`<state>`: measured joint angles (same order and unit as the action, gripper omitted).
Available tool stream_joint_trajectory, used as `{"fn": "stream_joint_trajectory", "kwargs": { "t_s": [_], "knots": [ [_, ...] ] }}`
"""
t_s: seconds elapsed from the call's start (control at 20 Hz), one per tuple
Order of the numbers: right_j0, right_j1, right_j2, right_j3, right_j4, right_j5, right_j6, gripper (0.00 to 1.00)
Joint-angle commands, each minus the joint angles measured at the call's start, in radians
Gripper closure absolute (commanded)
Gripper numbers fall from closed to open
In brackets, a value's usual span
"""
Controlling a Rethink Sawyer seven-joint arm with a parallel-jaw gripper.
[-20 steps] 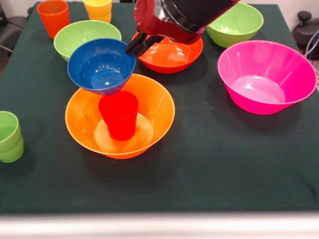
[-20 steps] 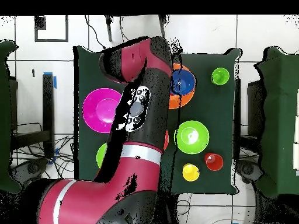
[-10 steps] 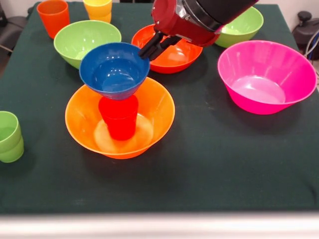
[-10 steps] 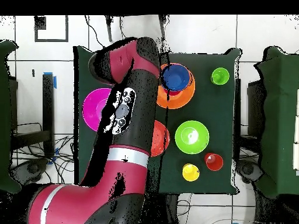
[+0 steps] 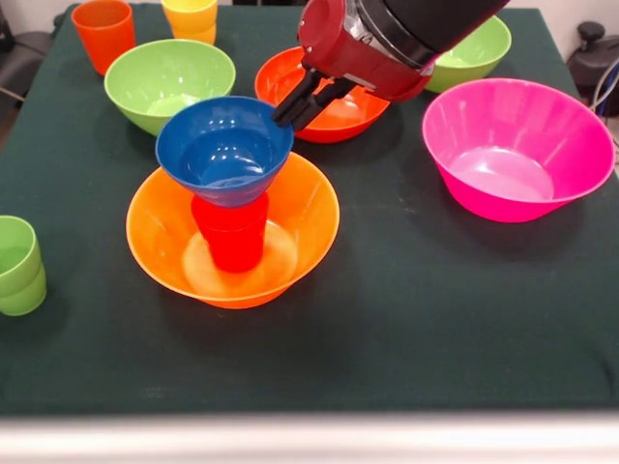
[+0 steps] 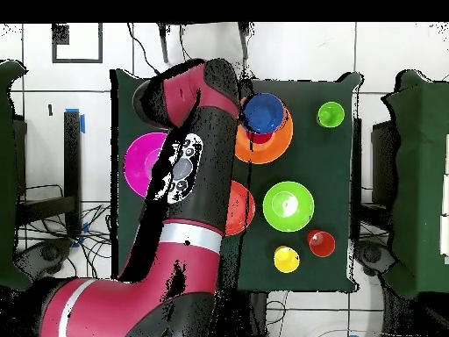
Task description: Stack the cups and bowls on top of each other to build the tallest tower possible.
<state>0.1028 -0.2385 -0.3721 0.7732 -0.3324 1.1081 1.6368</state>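
Observation:
The small blue bowl [image 5: 224, 150] is held upright above the mouth of the red cup [image 5: 232, 242], which stands inside the large orange bowl [image 5: 308, 198]. My gripper [image 5: 291, 113] is shut on the blue bowl's far right rim, with the arm coming in from the upper right. In the overhead view the blue bowl [image 6: 263, 112] covers most of the red cup [image 6: 257, 136] in the orange bowl [image 6: 274, 149]. One light green cup stands at the left edge, apart from the stack.
Behind the stack are a light green bowl [image 5: 169, 75], a red-orange bowl [image 5: 338, 111], an orange cup [image 5: 103, 34] and a yellow cup [image 5: 191, 17]. A second light green bowl [image 5: 474, 43] and the large pink bowl [image 5: 517, 145] are at the right.
My gripper carried the blue bowl to the right and over the red cup's mouth. The other things have not moved.

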Motion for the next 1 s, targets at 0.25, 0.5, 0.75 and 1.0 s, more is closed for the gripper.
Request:
{"fn": "stream_joint_trajectory", "kwargs": {
  "t_s": [0.25, 0.5, 0.75, 1.0],
  "knots": [
    [-0.036, -0.005, 0.086, 0.154, 0.018, -0.116, 0.11, 1.0],
    [-0.034, 0.008, 0.084, 0.123, 0.027, -0.073, 0.103, 1.0],
    [-0.032, 0.014, 0.087, 0.116, 0.029, -0.057, 0.098, 1.0],
    [-0.031, 0.025, 0.088, 0.1, 0.031, -0.049, 0.101, 1.0]
  ]
}}
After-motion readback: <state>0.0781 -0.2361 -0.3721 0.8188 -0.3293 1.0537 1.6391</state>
